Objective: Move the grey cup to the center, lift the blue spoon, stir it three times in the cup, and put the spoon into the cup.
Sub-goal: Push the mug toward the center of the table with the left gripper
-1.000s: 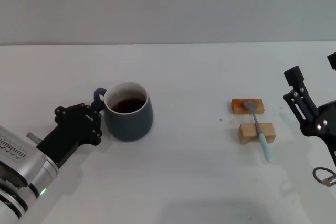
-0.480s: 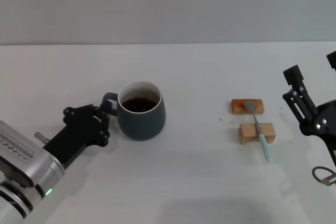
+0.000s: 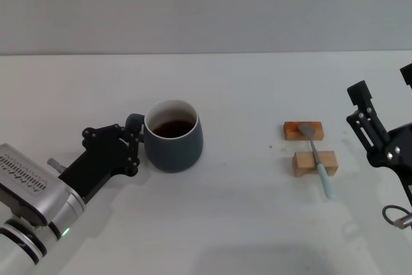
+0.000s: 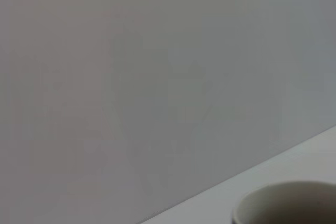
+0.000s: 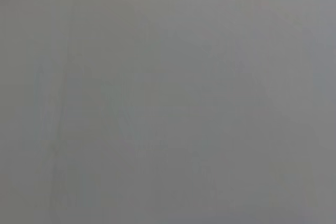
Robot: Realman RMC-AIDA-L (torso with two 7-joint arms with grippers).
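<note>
The grey cup [image 3: 172, 146] with dark liquid stands on the white table, left of centre, its handle pointing left. My left gripper [image 3: 133, 138] is at that handle, fingers closed. The cup's white rim also shows in the left wrist view [image 4: 286, 203]. The blue spoon [image 3: 326, 181] lies across two small wooden blocks to the right, metal bowl on the far block, pale blue handle toward me. My right gripper [image 3: 384, 88] is open and empty, hovering to the right of the spoon.
Two wooden blocks, the far one [image 3: 293, 131] and the near one [image 3: 304, 164], hold the spoon off the table [image 3: 244, 223]. A grey wall stands behind the table. The right wrist view shows only plain grey.
My left gripper has pushed the cup to the right; over the last half second the cup has stayed put. The right arm and the spoon have not moved.
</note>
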